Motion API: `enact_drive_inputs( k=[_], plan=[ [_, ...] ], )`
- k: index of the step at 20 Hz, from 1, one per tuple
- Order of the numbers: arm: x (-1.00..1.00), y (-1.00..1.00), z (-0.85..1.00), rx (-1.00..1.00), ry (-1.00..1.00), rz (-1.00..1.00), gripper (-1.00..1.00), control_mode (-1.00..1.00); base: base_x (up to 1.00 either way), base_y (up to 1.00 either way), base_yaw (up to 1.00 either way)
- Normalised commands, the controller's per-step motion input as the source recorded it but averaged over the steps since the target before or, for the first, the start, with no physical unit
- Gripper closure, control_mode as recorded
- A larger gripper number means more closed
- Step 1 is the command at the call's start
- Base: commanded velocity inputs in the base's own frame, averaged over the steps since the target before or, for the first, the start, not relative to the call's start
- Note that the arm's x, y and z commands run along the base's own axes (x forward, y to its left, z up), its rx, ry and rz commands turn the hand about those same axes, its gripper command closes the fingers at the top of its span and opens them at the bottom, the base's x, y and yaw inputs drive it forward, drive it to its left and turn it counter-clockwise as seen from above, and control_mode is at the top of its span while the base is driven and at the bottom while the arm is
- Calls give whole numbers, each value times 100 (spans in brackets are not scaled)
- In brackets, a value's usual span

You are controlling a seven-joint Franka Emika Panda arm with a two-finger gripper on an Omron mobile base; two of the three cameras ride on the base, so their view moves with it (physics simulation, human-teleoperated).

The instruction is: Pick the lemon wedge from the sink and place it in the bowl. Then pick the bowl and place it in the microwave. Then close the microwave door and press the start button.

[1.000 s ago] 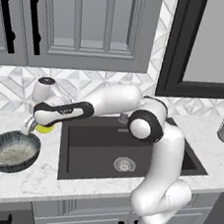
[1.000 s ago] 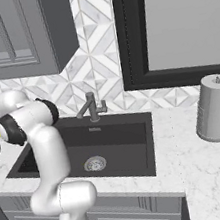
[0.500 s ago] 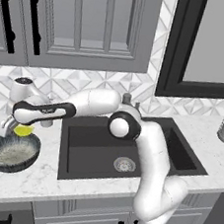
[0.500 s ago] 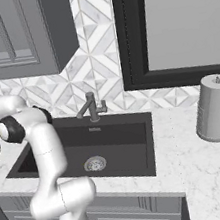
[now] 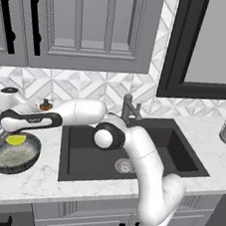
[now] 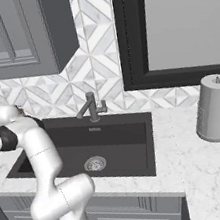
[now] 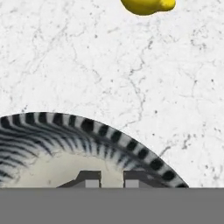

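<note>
Left of the sink (image 5: 84, 156), the lemon wedge (image 5: 15, 139) shows by the bowl's (image 5: 8, 169) back rim. The end effector (image 7: 109, 177) tips are close together; they are not pinching it. It looks light, squishy and slippery, so hold its sides gently.

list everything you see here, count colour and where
lemon wedge: 1, yellow, by the bowl's back rim
bowl: 1, dark streaked outside, pale inside, on the counter left of the sink
sink: 1, dark grey, set in the counter
faucet: 1, grey, behind the sink
paper towel roll: 1, grey, right of the sink
counter: 1, white marble
upper cabinets: grey, on the wall
gripper: 1, dark, above the bowl
arm: 1, white
</note>
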Motion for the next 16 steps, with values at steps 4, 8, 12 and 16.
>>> enact_drive_inputs(
  k=[4,8,12,16],
  plan=[
    [-4,0,-69,6,0,4,100,-100,0,0,0],
    [-3,0,-59,8,1,4,100,-100,0,0,0],
    [-49,0,-29,6,1,1,-100,-100,0,0,0],
    [-58,0,0,1,0,0,-100,-100,0,0,0]
  ],
)
